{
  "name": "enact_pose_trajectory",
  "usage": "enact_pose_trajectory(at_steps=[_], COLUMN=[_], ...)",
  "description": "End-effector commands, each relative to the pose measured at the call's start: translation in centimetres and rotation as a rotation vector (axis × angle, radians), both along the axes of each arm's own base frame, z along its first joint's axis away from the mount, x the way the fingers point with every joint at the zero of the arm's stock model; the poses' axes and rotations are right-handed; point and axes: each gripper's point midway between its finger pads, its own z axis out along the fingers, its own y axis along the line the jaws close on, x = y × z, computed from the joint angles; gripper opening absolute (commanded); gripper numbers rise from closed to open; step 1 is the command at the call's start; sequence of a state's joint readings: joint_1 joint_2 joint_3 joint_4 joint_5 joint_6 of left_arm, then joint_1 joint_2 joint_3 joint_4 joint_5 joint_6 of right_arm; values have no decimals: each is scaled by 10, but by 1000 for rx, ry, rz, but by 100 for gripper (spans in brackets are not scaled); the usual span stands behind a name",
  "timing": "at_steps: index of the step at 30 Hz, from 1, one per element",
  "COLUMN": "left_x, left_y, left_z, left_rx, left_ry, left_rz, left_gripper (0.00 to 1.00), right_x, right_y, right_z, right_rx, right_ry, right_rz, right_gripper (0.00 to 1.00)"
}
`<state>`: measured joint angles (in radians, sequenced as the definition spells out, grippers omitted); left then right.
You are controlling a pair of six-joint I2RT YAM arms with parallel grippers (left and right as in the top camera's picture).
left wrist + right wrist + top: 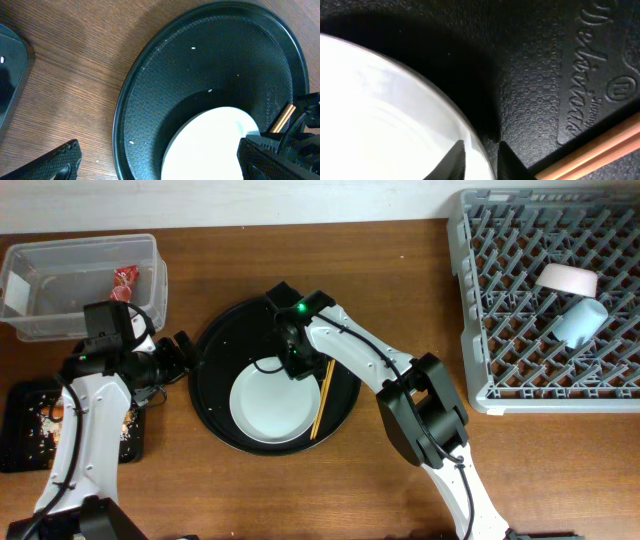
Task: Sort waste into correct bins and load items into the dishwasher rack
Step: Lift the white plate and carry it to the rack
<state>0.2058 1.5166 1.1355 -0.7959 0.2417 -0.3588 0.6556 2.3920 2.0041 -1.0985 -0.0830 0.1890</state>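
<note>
We see the right gripper [291, 363] angled down into the round black tray [225, 345], jaws narrowly parted astride the rim of the white plate [268, 408]. The left gripper [182, 357] hovers beside the tray, jaws wide and empty.

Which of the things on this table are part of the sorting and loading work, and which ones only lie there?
Part of the work: plate, chopsticks, bowl, cup, rack, clear tub, red wrapper, flat black tray, food scraps.
Only lying there: round black tray, under the plate and chopsticks.
</note>
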Motion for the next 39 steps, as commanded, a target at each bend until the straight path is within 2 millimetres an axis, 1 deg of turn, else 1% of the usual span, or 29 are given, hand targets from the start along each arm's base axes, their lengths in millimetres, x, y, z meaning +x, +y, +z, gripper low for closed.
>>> enact_pose_trajectory(at_steps=[1,3,5,8,11,13,16,18,20,21,22,24,25,26,27,29,30,32,34,35,38,39], left_x=[0,0,0,0,0,0,0,0,0,0,0,0,0,0,0,0,0,0,0,0,0,0], left_y=[0,0,0,0,0,0,0,0,0,0,0,0,0,0,0,0,0,0,0,0,0,0], left_z=[-1,-1,-1,-1,-1,-1,-1,-1,-1,-1,-1,-1,-1,-1,-1,-1,-1,-1,-1,-1,-1,-1], left_rx=[9,9,9,9,9,9,9,9,9,9,9,9,9,9,9,9,9,9,9,9,9,9], left_ry=[1,1,1,1,1,1,1,1,1,1,1,1,1,1,1,1,1,1,1,1,1,1], left_rz=[-15,-15,-15,-15,-15,-15,-15,-15,-15,-15,-15,-15,-15,-15,-15,-15,-15,-15,-15,-15,-15,-15], left_gripper=[99,99,99,99,99,99,99,99,99,99,99,99,99,99,99,99,99,99,99,99,99,99], right_x=[-5,-6,-5,1,15,24,44,66,85,93,104,118,125,132,134,134,132,129,130,130,126,125], right_y=[0,1,1,-2,-9,-19,-43,-76,-112,-129,-154,-197,-225,-266,-289,-348,-373,-405,-427,-442,-479,-487], right_z=[-6,-5,-2,11,38,59,96,132,162,173,188,210,223,239,247,263,266,269,272,276,290,294], right_rx=[-9,-2,3,16,36,46,70,95,109,111,108,88,70,24,-13,-132,-193,-242,-261,-294,-411,-442], right_ry=[18,22,19,3,-24,-40,-79,-128,-177,-202,-244,-316,-363,-431,-466,-544,-566,-587,-611,-635,-710,-729], right_rz=[-5,-5,-6,-18,-48,-73,-136,-211,-284,-321,-371,-455,-510,-588,-632,-742,-789,-851,-896,-927,-1006,-1025], right_gripper=[13,4,4,4,4,4,4,4,4,4,4,4,4,4,4,4,4,4,4,4,4,4])
